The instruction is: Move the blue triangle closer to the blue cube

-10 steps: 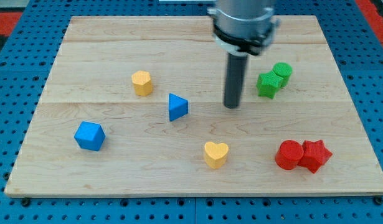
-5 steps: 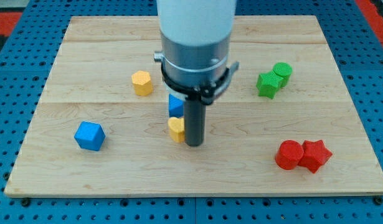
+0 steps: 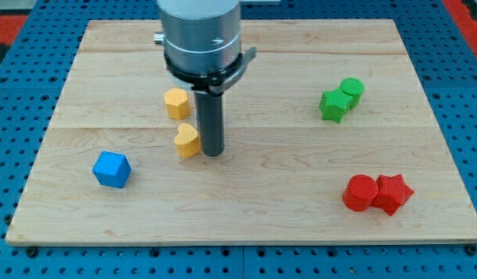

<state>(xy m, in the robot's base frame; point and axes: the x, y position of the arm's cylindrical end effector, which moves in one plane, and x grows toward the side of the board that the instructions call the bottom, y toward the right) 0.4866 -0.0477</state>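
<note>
Touching yellow heart [image 3: 187,140]: my tip [image 3: 212,153].

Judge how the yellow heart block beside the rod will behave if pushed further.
The yellow heart lies flat against my tip, so it should slide, not roll or tip. Its lobed outline may make it rotate off-line. It looks rigid and probably light.

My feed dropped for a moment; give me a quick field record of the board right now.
tip: touching the right side of the yellow heart
blue triangle: not visible, possibly hidden behind the rod
blue cube: lower left, alone
yellow hexagon: just above the heart
green pair: upper right, touching
red pair: lower right, touching
</note>
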